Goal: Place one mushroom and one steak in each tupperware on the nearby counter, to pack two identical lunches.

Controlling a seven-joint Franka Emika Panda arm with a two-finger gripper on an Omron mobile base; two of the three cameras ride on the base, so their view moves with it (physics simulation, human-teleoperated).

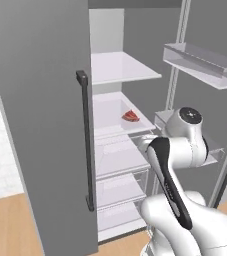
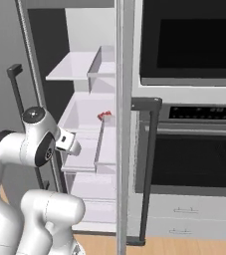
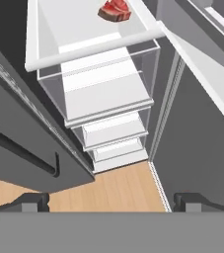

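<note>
The gripper (image 3: 111, 200) hangs in front of the open fridge (image 1: 40, 125), its fingertips (image 3: 33, 201) spread wide apart with nothing between them and pointing down toward the wood floor (image 3: 108, 190) and the lower drawers (image 3: 114, 129). A steak (image 3: 115, 11) lies well beyond and above the jaws on a white shelf (image 3: 74, 24), toward the shelf's right side and clear of the gripper; it also shows as a small red slab on the middle shelf in the left base view (image 1: 131, 116). An oven (image 2: 194, 149) stands to the right of the fridge.
</note>
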